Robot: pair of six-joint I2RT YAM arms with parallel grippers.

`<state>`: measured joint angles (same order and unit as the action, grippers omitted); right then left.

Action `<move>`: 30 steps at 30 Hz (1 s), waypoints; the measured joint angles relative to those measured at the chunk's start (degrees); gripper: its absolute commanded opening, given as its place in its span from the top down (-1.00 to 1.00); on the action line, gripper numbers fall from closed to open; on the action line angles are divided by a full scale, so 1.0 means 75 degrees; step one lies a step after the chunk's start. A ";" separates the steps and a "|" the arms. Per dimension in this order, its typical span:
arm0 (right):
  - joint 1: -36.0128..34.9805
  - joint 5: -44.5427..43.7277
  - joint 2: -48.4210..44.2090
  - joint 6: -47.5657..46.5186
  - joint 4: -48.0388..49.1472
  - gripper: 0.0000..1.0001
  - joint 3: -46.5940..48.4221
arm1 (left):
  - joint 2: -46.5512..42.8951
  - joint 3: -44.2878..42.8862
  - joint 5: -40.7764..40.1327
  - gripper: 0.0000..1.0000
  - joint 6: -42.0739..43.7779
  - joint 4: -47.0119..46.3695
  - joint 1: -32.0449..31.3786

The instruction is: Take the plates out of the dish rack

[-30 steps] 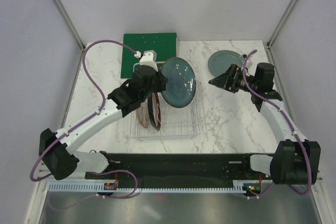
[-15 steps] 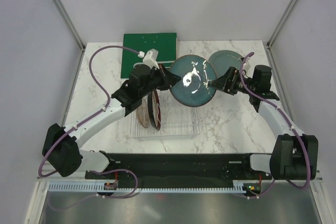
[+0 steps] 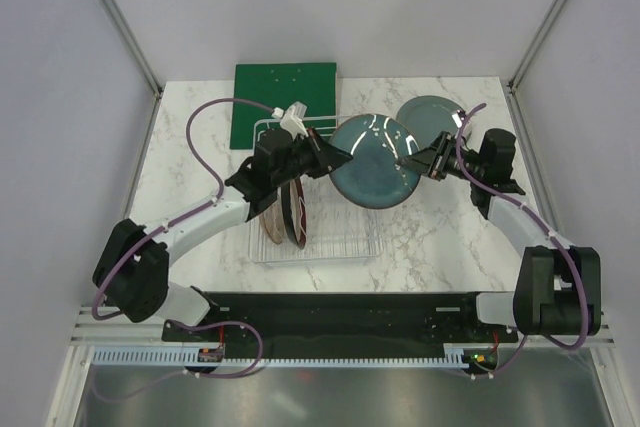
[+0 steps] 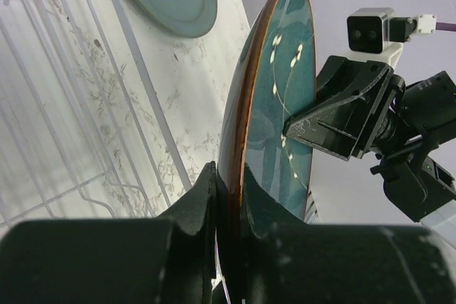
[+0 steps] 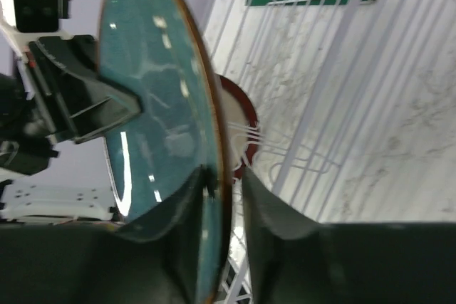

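Left gripper is clamping the teal plate by its rim, jaws closed tight on the edge. The plate is hanging in the air just past its fingertips, tilted with its face showing to the top camera. Right gripper is meeting the opposite rim head-on. Its fingers are straddling the edge, but I can't tell whether they're actually pinching, as one side seems to be showing a sliver of gap. So the plate is sitting between the two grippers, each on one side of it. Rack is sitting on the table under and behind the left gripper. It's holding two plates on edge below the left wrist: maroon plate and pink plate, side by side. Grey plate is lying flat on the table just beyond the right gripper, outside the rack. Board is lying flat beyond the left gripper.
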<state>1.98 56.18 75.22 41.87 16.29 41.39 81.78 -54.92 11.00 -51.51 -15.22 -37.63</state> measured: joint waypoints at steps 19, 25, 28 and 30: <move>0.0385 -0.0495 -0.0067 0.0306 -0.0507 1.00 0.0446 | -0.0137 -0.0708 -0.0076 -0.99 0.0629 0.0629 0.0020; 0.1378 -0.1649 0.0137 -0.0073 -0.1571 1.00 0.1871 | -0.0997 -0.1137 -0.1090 -0.99 0.1635 0.1792 0.0020; 0.1632 -0.2186 0.0676 -0.0283 -0.2008 1.00 0.2707 | -0.1396 -0.1145 -0.1501 -0.99 0.2052 0.2276 0.0020; 0.1693 -0.2547 0.1253 -0.0460 -0.2334 1.00 0.3322 | -0.1620 -0.1145 -0.1900 -0.99 0.2320 0.2684 -0.0035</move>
<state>14.68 37.08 84.62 38.41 -1.21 66.30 69.63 -63.51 -3.25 -34.11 4.91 -37.89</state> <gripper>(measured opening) 0.086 0.994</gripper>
